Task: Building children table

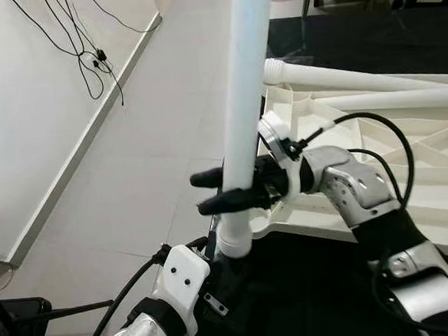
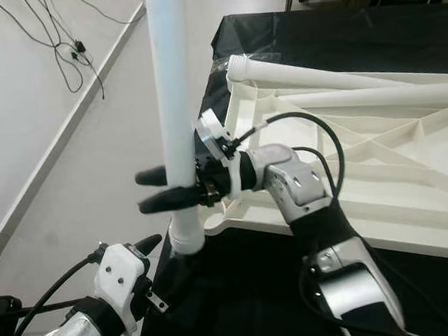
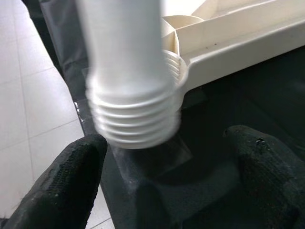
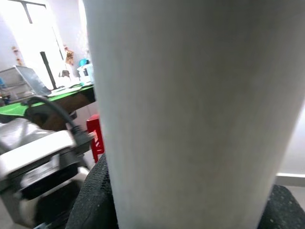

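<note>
Right claw [image 2: 168, 189] is clamped on the upright leg [image 2: 173, 102], threaded end just beside the tabletop's [image 2: 380, 203] corner socket, so tilt could cross-thread it. From the left wrist, the left claw [image 3: 162, 176] sits spread below the leg's threads [image 3: 136, 124], catching nothing if it slips.

A thick white table leg [image 4: 190, 109] stands very close before the camera, running from top to bottom; two black fingers [image 4: 95, 200] of the right gripper [image 4: 190, 210] press its sides low down; beyond it, a silver robot arm [image 4: 38, 157] with a black cable [image 4: 57, 112]; farther back, a green surface [image 4: 52, 95], a red stool [image 4: 95, 133] and bright windows [image 4: 28, 38].
</note>
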Controlling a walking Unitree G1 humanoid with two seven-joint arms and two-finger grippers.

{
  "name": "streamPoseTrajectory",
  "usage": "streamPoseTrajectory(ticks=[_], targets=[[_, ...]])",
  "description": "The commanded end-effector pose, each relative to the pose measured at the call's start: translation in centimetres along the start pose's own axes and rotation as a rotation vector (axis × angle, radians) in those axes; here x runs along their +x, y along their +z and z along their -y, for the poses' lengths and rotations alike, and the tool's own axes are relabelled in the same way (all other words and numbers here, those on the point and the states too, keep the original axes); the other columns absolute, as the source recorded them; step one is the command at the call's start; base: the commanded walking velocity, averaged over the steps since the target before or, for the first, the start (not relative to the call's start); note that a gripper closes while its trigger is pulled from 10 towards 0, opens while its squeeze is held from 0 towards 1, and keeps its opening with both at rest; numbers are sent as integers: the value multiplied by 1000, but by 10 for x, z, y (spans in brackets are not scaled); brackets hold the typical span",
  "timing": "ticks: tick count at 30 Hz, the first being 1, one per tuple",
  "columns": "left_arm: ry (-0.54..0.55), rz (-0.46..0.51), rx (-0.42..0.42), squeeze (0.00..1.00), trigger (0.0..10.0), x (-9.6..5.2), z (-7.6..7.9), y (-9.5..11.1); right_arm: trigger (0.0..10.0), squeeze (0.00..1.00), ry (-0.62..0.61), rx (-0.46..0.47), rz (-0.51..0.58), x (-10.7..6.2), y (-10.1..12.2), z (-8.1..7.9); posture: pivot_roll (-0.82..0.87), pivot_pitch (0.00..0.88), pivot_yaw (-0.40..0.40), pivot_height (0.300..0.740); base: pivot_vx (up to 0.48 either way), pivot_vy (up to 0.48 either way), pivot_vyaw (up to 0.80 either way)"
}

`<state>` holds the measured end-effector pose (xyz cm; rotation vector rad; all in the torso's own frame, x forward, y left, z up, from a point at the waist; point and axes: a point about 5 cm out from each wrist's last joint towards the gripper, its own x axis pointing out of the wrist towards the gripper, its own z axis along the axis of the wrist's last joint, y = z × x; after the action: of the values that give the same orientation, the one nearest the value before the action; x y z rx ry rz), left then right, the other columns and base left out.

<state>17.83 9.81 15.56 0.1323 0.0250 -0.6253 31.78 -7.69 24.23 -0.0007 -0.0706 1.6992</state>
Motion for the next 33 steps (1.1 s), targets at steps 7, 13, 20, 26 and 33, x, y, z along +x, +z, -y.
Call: streamPoseTrajectory(ticks=[7,13,20,26,33], targets=[[-12,-40,4,0,10000,-6,1,-3,10000,0,-16,9,77,-15,17,5,31,291,100,740,0,0,0],[-18,-45,-1,0,10000,-6,0,-4,10000,0,-27,19,156,-27,32,9,26,292,105,740,0,0,0],[-22,-49,-2,0,10000,-5,0,-3,10000,0,-52,14,169,-36,33,11,28,289,109,740,0,0,0],[-23,-51,-9,0,10000,-5,-1,-4,10000,0,-18,-3,19,-36,12,1,27,288,110,740,0,0,0],[-24,-52,-6,0,10000,-6,-2,-4,10000,0,-45,-50,-76,-35,3,1,28,289,115,740,0,0,0]])
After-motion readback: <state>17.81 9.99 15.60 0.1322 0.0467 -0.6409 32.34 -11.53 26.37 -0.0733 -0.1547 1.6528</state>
